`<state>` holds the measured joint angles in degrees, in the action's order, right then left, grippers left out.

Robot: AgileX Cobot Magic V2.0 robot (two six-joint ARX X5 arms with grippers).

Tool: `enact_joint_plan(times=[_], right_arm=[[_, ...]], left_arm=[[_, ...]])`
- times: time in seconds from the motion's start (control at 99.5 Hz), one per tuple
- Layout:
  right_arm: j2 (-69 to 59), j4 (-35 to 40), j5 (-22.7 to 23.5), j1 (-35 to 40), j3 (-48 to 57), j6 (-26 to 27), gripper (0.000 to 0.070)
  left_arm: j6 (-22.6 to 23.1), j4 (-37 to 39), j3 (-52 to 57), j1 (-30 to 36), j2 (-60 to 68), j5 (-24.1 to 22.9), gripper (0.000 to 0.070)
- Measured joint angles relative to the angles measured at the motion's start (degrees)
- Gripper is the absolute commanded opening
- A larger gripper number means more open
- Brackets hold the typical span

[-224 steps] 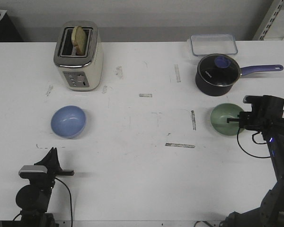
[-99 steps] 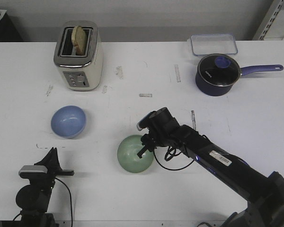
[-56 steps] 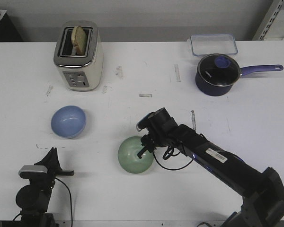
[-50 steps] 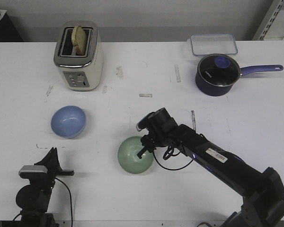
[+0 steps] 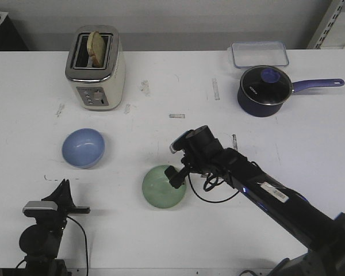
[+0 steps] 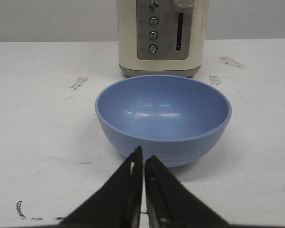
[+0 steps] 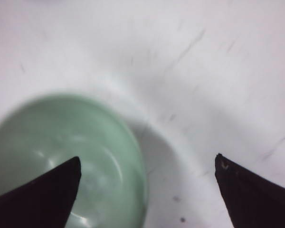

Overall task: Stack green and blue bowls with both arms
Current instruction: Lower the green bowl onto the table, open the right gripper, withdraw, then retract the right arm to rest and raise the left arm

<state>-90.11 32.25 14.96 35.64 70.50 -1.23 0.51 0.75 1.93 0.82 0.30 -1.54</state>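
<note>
The green bowl (image 5: 164, 186) sits at lower centre of the tabletop (image 5: 161, 86), the right gripper (image 7: 147, 190) spread wide over its rim. The blue bowl (image 5: 83, 147) rests at left; the left gripper (image 6: 143, 190) is pressed together.

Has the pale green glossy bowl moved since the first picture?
Yes. The pale green glossy bowl went from beside the dark navy saucepan leftward to the table's front centre.
</note>
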Motion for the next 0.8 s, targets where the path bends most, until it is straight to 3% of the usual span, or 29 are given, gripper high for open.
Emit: enact_joint_plan(times=[0.09,0.161,0.201,0.392,0.603,0.804], right_arm=[[4.9,-0.5,0.0,-2.4,0.7,0.0,0.0182],[8.7,-0.5,-0.3,-4.9,0.8,0.0,0.0045],[10.6,0.1,-1.3,-6.6,0.8,0.0,0.0001],[17.8,5.3,-8.8,-16.3,0.5,-0.7,0.0],[28.2,4.1,-9.2,-28.2,-9.9,-2.5,0.0001],[41.5,-2.0,-9.2,-35.1,-25.7,-3.5,0.0001]], left_arm=[[0.0,0.0,0.0,0.0,0.0,0.0,0.0001],[0.0,0.0,0.0,0.0,0.0,0.0,0.0001],[0.0,0.0,0.0,0.0,0.0,0.0,0.0001],[0.0,0.0,0.0,0.0,0.0,0.0,0.0001],[0.0,0.0,0.0,0.0,0.0,0.0,0.0001],[0.0,0.0,0.0,0.0,0.0,0.0,0.0001]])
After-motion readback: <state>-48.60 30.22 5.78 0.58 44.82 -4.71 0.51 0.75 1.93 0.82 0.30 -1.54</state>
